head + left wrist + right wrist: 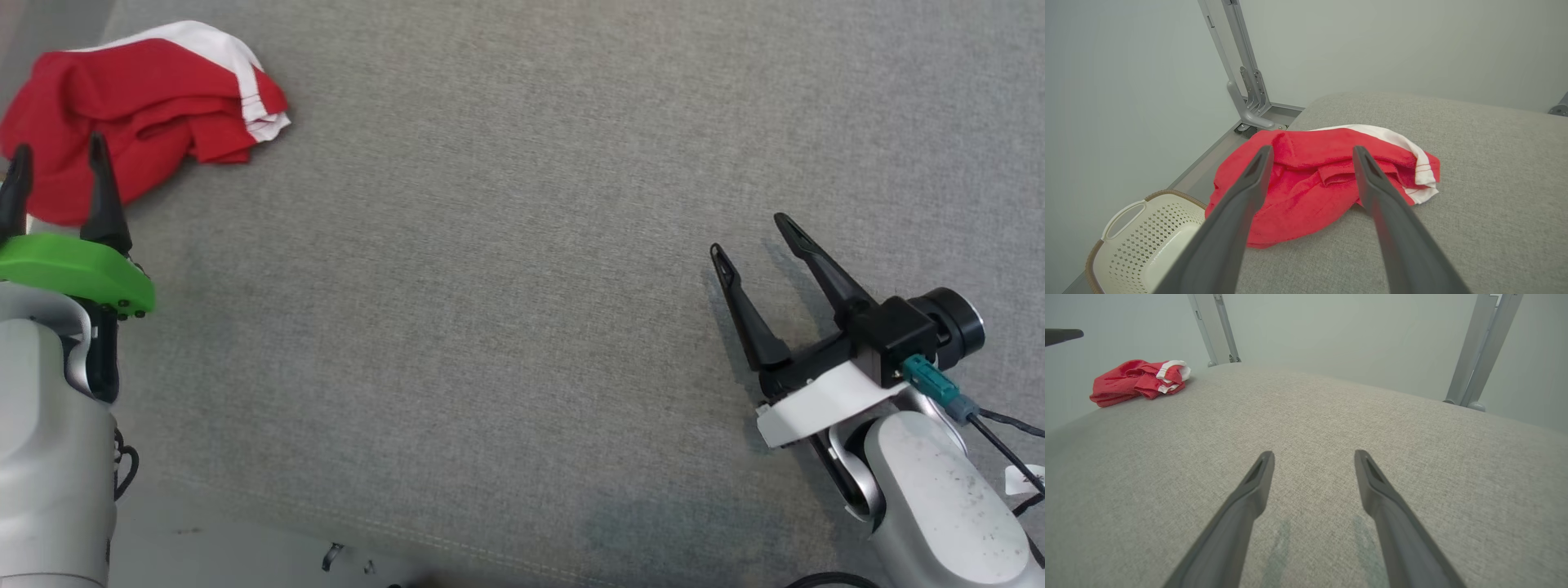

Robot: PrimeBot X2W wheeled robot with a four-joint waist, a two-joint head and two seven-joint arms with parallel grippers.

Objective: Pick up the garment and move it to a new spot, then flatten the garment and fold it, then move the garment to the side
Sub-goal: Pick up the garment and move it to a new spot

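Garment [139,106]: red with a white band, bunched in a crumpled heap at the far left corner of the grey cushion [490,286] – not flattened or folded. One edge seems to hang a little past the cushion's left side.

Left gripper [59,147]: sits just on the near side of the heap with its fingers spread wide apart, pointing straight at the red cloth [1310,183]. Nothing is pinched between them. I can't tell whether the tips actually touch the fabric. It has a green cover [77,269] behind the fingers.

Right gripper [749,234]: way over on the right, well apart from the garment, fingers also spread wide with nothing in them – just bare cushion under it [1313,453]. It has a white cover, and a teal plug [931,380] with a black cable comes off the wrist.

Garment from the right arm's side: a small red lump [1135,379] at the far left.

Basket [1147,237]: cream with little holes and a brown rim, on the floor off the cushion's left edge, below the garment.

Frame: grey metal posts [1245,81] stand beyond the far edge, against a pale wall.
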